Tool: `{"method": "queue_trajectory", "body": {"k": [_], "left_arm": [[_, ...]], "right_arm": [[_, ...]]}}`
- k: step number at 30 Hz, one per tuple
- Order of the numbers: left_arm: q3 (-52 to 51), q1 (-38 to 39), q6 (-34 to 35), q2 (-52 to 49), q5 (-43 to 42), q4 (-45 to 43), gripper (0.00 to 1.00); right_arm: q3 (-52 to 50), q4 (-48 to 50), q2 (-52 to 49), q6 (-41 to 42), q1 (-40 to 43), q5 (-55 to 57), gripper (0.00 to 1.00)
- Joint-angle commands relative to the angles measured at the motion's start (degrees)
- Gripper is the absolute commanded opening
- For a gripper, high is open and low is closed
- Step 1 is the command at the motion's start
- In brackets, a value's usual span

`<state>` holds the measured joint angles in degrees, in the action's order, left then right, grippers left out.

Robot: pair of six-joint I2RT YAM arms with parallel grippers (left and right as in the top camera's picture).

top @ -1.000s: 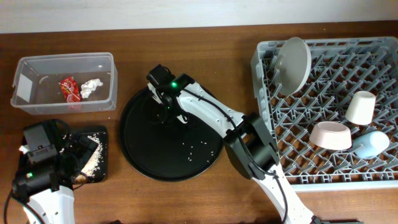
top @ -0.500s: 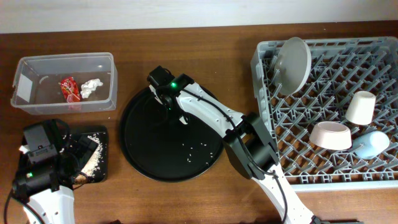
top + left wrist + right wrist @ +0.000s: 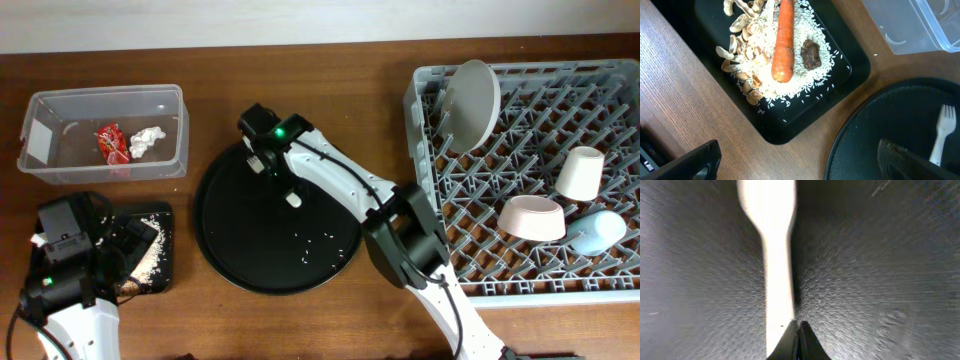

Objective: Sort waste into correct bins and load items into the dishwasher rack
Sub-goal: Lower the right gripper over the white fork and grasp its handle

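Note:
My right gripper is shut, its tips together on the round black tray. The white fork lies along its left finger, and nothing shows between the tips. From above, one end of the fork pokes out below that gripper. My left gripper hangs open and empty beside the shallow black tray, which holds rice crumbs, nut shells, a carrot and a brown lump. The clear tub holds the red wrapper and tissue.
The grey dishwasher rack fills the right side, holding the plate on edge, a white cup, a white bowl and a light blue cup. A few rice crumbs are scattered on the round tray.
My right gripper's jaws have closed from wide to shut. A white end of the fork now shows below it from above. The left arm has not moved.

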<state>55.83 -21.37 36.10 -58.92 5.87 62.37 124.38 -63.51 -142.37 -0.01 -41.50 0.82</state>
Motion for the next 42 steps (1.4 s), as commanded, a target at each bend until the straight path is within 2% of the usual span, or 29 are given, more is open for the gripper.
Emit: {"method": "queue_trajectory", "body": {"k": [1,5,6,10,13,17,31,42], "left_arm": [[1.01,-0.28,0.55,0.44,0.42,0.02,0.99],[1.01,-0.28,0.55,0.44,0.44,0.02,0.99],[1.01,-0.28,0.55,0.44,0.42,0.04,0.99],[1.01,-0.28,0.55,0.44,0.42,0.07,0.99],[1.01,-0.28,0.55,0.44,0.42,0.07,0.99],[1.01,-0.28,0.55,0.44,0.42,0.07,0.99],[1.01,-0.28,0.55,0.44,0.44,0.07,0.99],[1.01,-0.28,0.55,0.44,0.42,0.07,0.99]], "right_arm": [[0.35,-1.25,-1.62,0.46,-0.07,0.07,0.04],[3.98,-3.91,-1.53,0.46,-0.07,0.04,0.05],[4.33,-4.24,-1.53,0.46,-0.07,-0.15,0.11],[4.59,-4.42,-1.42,0.46,-0.11,-0.37,0.49],[6.56,-4.85,-1.40,0.72,-0.13,-1.27,0.53],[7.54,-3.04,-1.40,0.68,-0.17,-4.02,0.54],[5.60,-0.61,-3.54,0.70,-3.54,-3.48,0.50],[1.51,1.99,-3.65,1.09,-3.82,1.68,0.50]]}}
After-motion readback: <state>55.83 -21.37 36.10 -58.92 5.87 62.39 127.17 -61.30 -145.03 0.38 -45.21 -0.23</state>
